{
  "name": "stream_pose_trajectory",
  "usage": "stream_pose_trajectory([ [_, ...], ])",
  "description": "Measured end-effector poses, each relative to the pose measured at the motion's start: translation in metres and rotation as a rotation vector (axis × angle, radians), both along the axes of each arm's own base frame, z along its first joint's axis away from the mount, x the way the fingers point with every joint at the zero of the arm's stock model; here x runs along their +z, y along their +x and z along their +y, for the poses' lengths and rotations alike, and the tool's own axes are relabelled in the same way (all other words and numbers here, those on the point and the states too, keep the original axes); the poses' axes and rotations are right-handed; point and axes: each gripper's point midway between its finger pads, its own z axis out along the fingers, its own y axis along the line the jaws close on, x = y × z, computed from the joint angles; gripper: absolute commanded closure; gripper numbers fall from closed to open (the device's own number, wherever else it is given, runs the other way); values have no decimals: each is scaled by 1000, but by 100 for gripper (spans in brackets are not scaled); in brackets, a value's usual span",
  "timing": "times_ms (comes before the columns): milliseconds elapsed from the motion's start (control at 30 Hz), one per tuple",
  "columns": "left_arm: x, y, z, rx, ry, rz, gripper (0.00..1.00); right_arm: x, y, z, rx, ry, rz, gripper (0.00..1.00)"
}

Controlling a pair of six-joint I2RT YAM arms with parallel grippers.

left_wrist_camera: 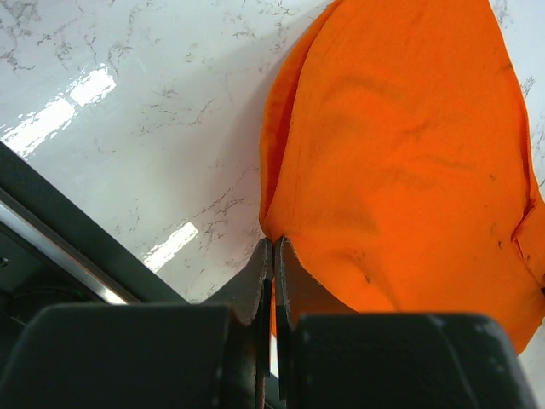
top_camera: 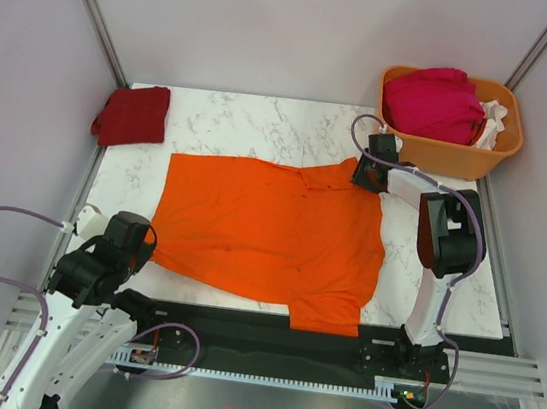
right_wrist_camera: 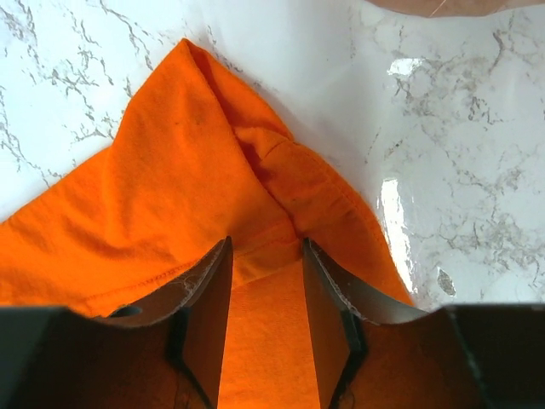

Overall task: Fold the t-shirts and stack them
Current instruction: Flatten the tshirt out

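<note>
Glossy white marble-patterned table (top_camera: pixel 264 123), pale plain walls. The orange tee (top_camera: pixel 270 229), soft and lightly creased, lies spread flat at the table's centre. The left jaws are pinched tight on its near-left edge. The right jaws stand apart, straddling its stitched far-right edge. A dark red tee (top_camera: pixel 132 113) sits folded square at the far-left corner. A rigid orange basket (top_camera: pixel 441 156), far right, holds a magenta tee (top_camera: pixel 433 103) and a white tee (top_camera: pixel 494 123).

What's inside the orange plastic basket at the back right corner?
A crumpled magenta cloth t-shirt fills most of the orange plastic basket, with a white cloth t-shirt bunched against its right wall. Anything beneath them is covered.
</note>
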Motion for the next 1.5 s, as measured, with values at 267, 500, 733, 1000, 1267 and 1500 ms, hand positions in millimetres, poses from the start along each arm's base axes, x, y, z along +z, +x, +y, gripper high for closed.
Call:
stream_pose_trajectory([
  [267, 0, 0, -1, -7, 0, 0, 98, 4, 5, 3, -8, 3, 35, 50],
  [500, 0, 0, -2, -11, 0, 0, 98, 5, 4, 6, -15, 12, 57, 60],
  [733, 0, 0, -2, -16, 1, 1, 98, 5, 5, 12, -9, 24, 52, 99],
  [1000, 0, 0, -3, -20, 1, 1, 98, 8, 7, 21, 15, 54, 46, 100],
  [1267, 0, 0, -4, -25, 1, 3, 98, 60, 99, 80, 86, 293, -144, 100],
  [1500, -2, 1, -6, -35, 5, 17, 98, 118, 205, 91, 55, 537, -438, 2],
])
